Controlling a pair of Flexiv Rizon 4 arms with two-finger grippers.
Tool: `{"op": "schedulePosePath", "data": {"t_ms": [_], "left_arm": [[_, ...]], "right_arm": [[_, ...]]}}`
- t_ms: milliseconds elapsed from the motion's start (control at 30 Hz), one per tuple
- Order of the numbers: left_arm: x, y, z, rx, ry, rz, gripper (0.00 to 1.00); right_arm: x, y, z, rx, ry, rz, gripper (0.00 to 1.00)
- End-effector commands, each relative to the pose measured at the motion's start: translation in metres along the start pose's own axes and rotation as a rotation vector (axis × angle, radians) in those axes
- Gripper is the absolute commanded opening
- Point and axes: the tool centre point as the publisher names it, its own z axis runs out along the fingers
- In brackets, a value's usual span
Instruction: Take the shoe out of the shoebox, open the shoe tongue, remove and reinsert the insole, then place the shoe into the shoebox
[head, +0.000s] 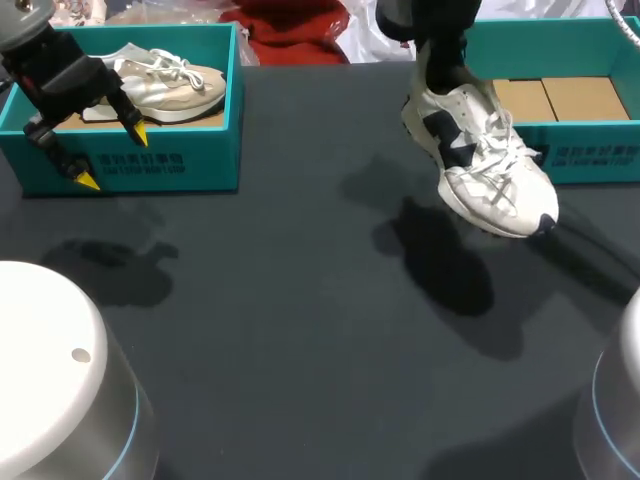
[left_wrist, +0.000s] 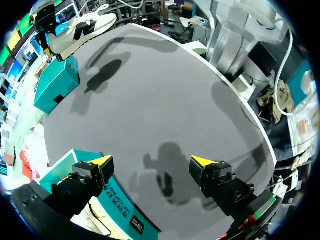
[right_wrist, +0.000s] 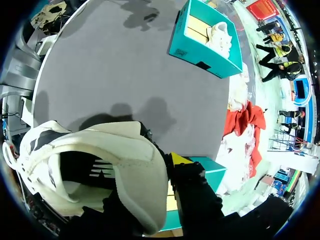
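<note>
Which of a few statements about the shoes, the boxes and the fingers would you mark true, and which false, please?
1. The white shoe is outside its box, held by the right gripper. True.
2. The right shoebox has a shoe in it. False: only its cardboard floor shows.
3. The left gripper has its fingers shut on a shoe. False: they stand open and hold nothing.
4. A beige shoe lies in the left shoebox. True.
</note>
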Motion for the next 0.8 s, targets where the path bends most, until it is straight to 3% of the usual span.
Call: {"op": "schedulePosePath", "data": {"t_ms": [33, 333, 467, 667, 800], "left_arm": [[-0.001, 0.001, 0.0, -0.001, 0.002, 0.0, 1.0], [-0.001, 0.001, 0.0, -0.001, 0.002, 0.0, 1.0], [-0.001, 0.001, 0.0, -0.001, 0.002, 0.0, 1.0], [-0.001, 0.001, 0.0, -0.001, 0.002, 0.0, 1.0], [-0.001, 0.001, 0.0, -0.001, 0.002, 0.0, 1.0]], "right_arm": [[0.004, -0.003, -0.001, -0.008, -0.009, 0.0, 0.0], [-0.001, -0.005, -0.004, 0.013, -0.004, -0.003, 0.0], [-0.023, -0.024, -0.019, 0.107, -0.014, 0.015, 0.0], [-0.055, -0.062, -0.019, 0.112, -0.002, 0.015, 0.0], [-0.079, -0.097, -0.015, 0.108, 0.016, 0.018, 0.0]]}}
